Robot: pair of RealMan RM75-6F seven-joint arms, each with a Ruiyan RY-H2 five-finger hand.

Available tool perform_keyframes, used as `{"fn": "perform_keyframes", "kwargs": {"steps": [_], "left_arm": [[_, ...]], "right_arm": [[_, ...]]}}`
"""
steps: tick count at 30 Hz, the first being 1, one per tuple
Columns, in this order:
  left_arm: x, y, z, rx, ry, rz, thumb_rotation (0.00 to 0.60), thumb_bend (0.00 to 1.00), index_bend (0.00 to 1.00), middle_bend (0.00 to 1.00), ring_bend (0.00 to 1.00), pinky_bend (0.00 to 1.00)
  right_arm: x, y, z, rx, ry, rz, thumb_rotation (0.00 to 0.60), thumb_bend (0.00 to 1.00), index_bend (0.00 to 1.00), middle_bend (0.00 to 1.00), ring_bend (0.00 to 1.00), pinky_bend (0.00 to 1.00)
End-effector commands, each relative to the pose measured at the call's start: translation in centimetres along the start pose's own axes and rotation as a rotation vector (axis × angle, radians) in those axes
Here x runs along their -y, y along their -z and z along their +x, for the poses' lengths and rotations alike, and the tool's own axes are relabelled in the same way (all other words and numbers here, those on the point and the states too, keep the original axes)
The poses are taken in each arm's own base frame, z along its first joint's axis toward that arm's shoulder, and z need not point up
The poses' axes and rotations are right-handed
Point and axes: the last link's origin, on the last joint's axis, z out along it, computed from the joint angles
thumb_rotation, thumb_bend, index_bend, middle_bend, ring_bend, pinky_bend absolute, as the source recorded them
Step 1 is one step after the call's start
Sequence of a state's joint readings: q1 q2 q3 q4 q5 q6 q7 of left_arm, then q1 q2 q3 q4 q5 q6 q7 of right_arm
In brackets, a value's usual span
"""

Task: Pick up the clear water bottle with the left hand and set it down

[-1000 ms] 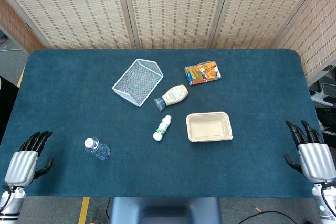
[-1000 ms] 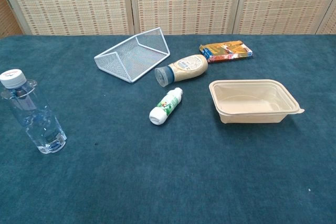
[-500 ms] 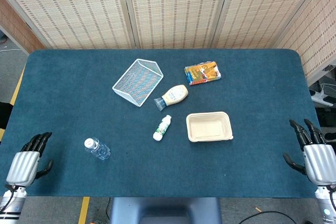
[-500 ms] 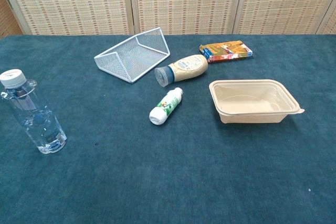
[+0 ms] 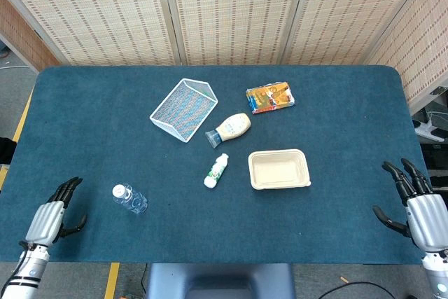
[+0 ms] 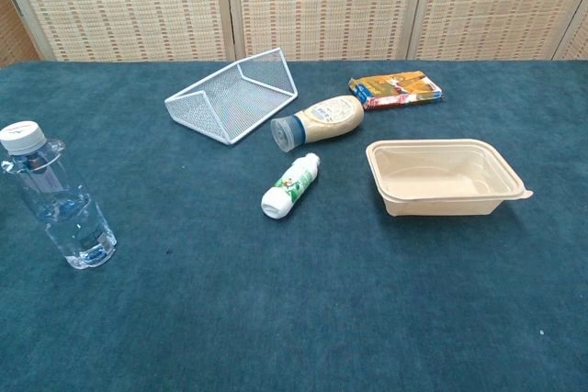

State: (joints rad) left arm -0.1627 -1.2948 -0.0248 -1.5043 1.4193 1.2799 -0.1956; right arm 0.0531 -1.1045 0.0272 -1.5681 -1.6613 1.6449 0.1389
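The clear water bottle [image 5: 129,199] [image 6: 57,199] stands upright with a white cap near the front left of the blue table [image 5: 91,124]. My left hand [image 5: 54,213] hovers at the table's front left corner, a short way left of the bottle, fingers spread and holding nothing. My right hand [image 5: 414,202] sits at the front right edge, fingers apart and empty. Neither hand shows in the chest view.
A white wire basket [image 5: 184,109] lies tipped on its side at centre back. Beside it lie a mayonnaise bottle [image 5: 229,129], a small white bottle [image 5: 216,171], a beige food tray [image 5: 278,169] and an orange snack packet [image 5: 270,96].
My left hand has shifted a little to the right, toward the bottle. My right hand has risen a little. The bottle and other objects stayed put.
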Motion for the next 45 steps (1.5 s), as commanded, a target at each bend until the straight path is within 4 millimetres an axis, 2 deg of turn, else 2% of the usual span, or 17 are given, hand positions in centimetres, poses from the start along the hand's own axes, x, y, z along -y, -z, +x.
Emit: {"fn": "perform_keyframes", "kwargs": {"steps": [1, 16, 24, 28, 30, 35, 39, 45], "left_arm": [[-0.7, -0.7, -1.3, 0.006, 0.086, -0.013, 0.6, 0.41, 0.0, 0.0, 0.0, 0.18], [-2.9, -2.7, -5.6, -0.011, 0.328, -0.043, 0.6, 0.39, 0.0, 0.0, 0.0, 0.17], [-3.9, -3.4, -6.9, 0.053, 0.473, -0.034, 0.6, 0.39, 0.0, 0.0, 0.0, 0.17], [-4.0, -3.5, -7.6, 0.086, 0.514, -0.012, 0.6, 0.38, 0.1, 0.1, 0.02, 0.17], [-4.0, -3.6, -7.8, 0.094, 0.525, -0.007, 0.6, 0.38, 0.12, 0.14, 0.04, 0.17], [-4.5, -3.7, -8.3, 0.098, 0.575, -0.007, 0.6, 0.38, 0.19, 0.25, 0.13, 0.17], [-4.8, -3.6, -8.4, 0.112, 0.597, -0.022, 0.6, 0.38, 0.2, 0.26, 0.13, 0.17], [-5.4, -3.2, -8.0, 0.148, 0.641, -0.056, 0.6, 0.38, 0.15, 0.22, 0.12, 0.16]], "right_arm": [[0.0, -0.3, -0.4, 0.024, 0.003, -0.006, 0.6, 0.16, 0.0, 0.16, 0.0, 0.15], [0.2, -0.5, -0.8, 0.097, -0.005, -0.005, 0.6, 0.16, 0.0, 0.16, 0.0, 0.15], [0.1, -0.6, -0.9, 0.127, -0.014, -0.007, 0.6, 0.16, 0.0, 0.16, 0.0, 0.15], [0.1, -0.6, -0.8, 0.125, -0.014, -0.009, 0.6, 0.16, 0.0, 0.16, 0.0, 0.15], [0.1, -0.6, -0.8, 0.125, -0.015, -0.01, 0.6, 0.16, 0.0, 0.16, 0.0, 0.15], [0.1, -0.6, -0.9, 0.13, -0.013, -0.008, 0.6, 0.16, 0.0, 0.16, 0.0, 0.15], [0.1, -0.6, -1.0, 0.137, -0.011, -0.009, 0.6, 0.16, 0.0, 0.16, 0.0, 0.15], [0.2, -0.7, -1.0, 0.138, -0.01, -0.008, 0.6, 0.16, 0.0, 0.16, 0.0, 0.15]]}}
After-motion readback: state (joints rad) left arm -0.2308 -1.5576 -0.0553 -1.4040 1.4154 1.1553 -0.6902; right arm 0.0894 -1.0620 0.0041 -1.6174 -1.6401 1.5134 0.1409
